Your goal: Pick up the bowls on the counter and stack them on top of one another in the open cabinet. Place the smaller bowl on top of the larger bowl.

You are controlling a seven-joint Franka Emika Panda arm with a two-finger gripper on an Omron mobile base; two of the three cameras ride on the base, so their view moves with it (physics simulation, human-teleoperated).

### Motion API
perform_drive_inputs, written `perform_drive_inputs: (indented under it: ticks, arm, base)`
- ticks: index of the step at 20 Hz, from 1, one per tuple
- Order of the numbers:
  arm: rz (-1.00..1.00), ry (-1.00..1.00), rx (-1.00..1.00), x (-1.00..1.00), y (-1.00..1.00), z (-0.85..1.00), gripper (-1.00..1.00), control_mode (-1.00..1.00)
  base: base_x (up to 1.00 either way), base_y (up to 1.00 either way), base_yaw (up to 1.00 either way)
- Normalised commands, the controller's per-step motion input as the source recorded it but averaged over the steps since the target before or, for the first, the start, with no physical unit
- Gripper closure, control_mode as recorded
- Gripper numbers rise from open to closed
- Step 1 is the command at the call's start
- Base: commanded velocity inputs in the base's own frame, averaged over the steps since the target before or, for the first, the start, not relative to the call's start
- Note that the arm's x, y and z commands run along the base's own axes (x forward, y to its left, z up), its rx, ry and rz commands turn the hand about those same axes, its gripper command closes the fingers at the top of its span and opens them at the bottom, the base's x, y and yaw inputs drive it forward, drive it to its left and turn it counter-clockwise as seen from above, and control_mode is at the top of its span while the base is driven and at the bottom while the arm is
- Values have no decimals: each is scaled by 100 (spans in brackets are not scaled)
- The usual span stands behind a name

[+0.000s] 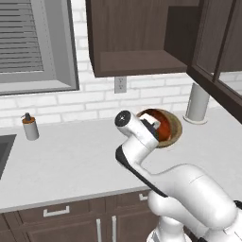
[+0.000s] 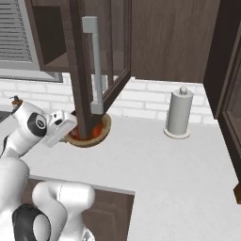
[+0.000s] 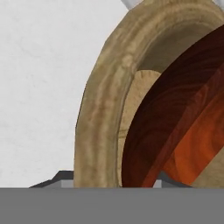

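The gripper (image 3: 111,181) sits low over the larger bowl (image 3: 98,131) on the counter (image 1: 71,160); only its fingertip stubs show astride the rim, so its opening and hold can't be told. The smaller bowl (image 3: 183,118) rests inside the wooden one. Beyond, a cabinet door (image 2: 94,70) hides part of both bowls, and the open cabinet (image 1: 137,61) hangs above.

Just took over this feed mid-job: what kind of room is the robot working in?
A kitchen, by the look of it: a white stone counter over drawers, an open wall cabinet above it, and a paper towel roll against the white brick wall.
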Motion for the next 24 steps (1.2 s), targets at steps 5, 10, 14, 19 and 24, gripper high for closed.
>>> perform_drive_inputs:
  ticks: [5, 10, 14, 19, 24]
  arm:
    - [20, -23, 0, -45, 4, 100, 100, -100]
    - [19, -13, -1, -36, 17, 100, 100, -100]
    - [12, -7, -1, -33, 20, 100, 100, -100]
    - [8, -4, -1, -9, 21, 100, 100, -100]
    - [3, 0, 0, 54, 6, 100, 100, -100]
  base:
    - [0, 0, 0]
    - [0, 0, 0]
    - [0, 0, 0]
    - [0, 0, 0]
    - [0, 0, 0]
